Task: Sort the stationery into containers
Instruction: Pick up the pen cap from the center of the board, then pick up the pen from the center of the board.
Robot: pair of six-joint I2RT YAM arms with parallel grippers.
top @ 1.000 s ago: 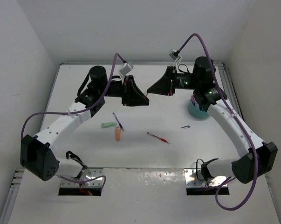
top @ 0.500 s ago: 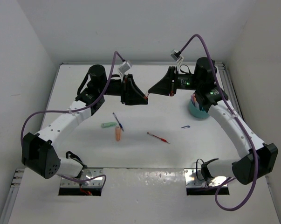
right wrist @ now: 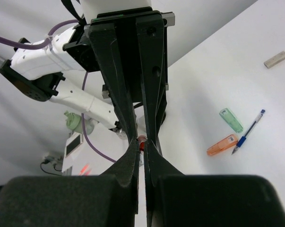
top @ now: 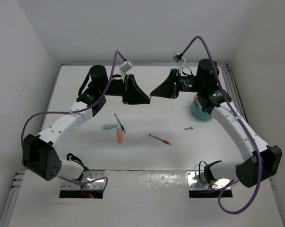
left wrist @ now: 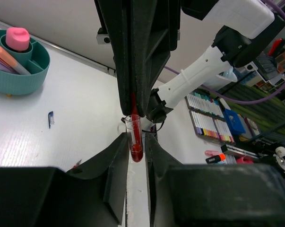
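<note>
Top external: see right gripper [top: 152,92] meeting left gripper [top: 146,100] tip to tip toward table's [top: 203,151] far edge. Note right clamped on red pen [left wrist: 134,144]; left grips it too.

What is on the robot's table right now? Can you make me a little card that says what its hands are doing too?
left gripper: closed around the clear end of the red marker, up in the air
right gripper: shut on the marker's other end
teal cup: on the right side, with a pink-topped item inside
lying on the table: mint-green stub, orange stub, blue pen, red-orange pen, purple piece
</note>
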